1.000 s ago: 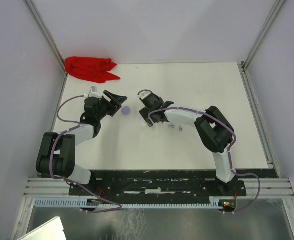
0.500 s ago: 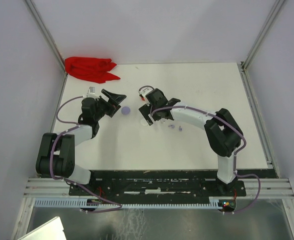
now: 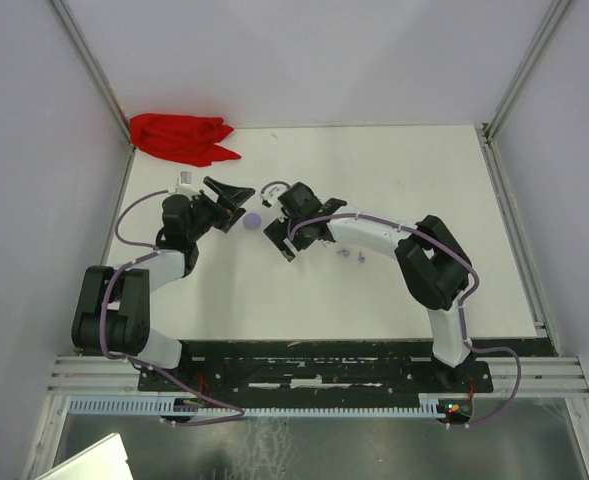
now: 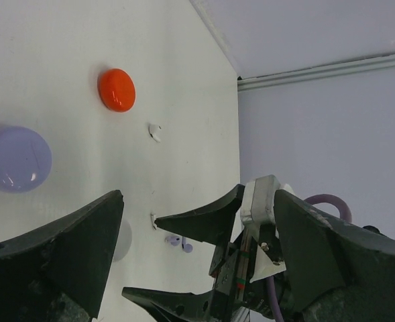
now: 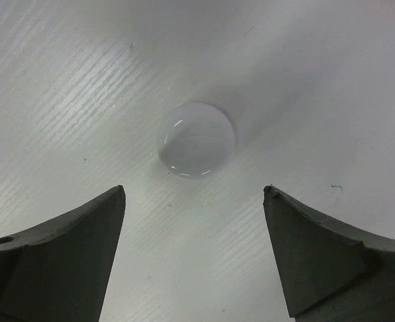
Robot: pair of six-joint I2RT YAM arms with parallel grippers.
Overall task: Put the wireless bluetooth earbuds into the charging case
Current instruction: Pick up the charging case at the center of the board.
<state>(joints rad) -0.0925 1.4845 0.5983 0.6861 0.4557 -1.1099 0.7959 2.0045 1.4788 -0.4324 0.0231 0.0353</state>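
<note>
Three round charging cases lie shut on the white table: a purple one (image 4: 16, 159) (image 3: 253, 221), a red one (image 4: 117, 90) and a glossy white one (image 5: 197, 139). My right gripper (image 5: 194, 189) (image 3: 278, 243) hangs open just short of the white case, with nothing between its fingers. My left gripper (image 4: 198, 194) (image 3: 242, 202) is open and empty to the left of the purple case. Two purple earbuds (image 4: 177, 240) (image 3: 352, 256) lie to the right of the right gripper. One white earbud (image 4: 155, 131) lies near the red case and another (image 4: 153, 220) by the right gripper's fingertip.
A crumpled red cloth (image 3: 181, 139) lies at the table's far left corner. Grey walls with metal frame rails (image 3: 94, 70) close in the left, right and back sides. The right arm (image 3: 374, 235) stretches across the table's middle.
My right gripper has swung left and nearer the purple case, coming over the white case. The left gripper's jaws have spread wider; its arm has barely moved.
</note>
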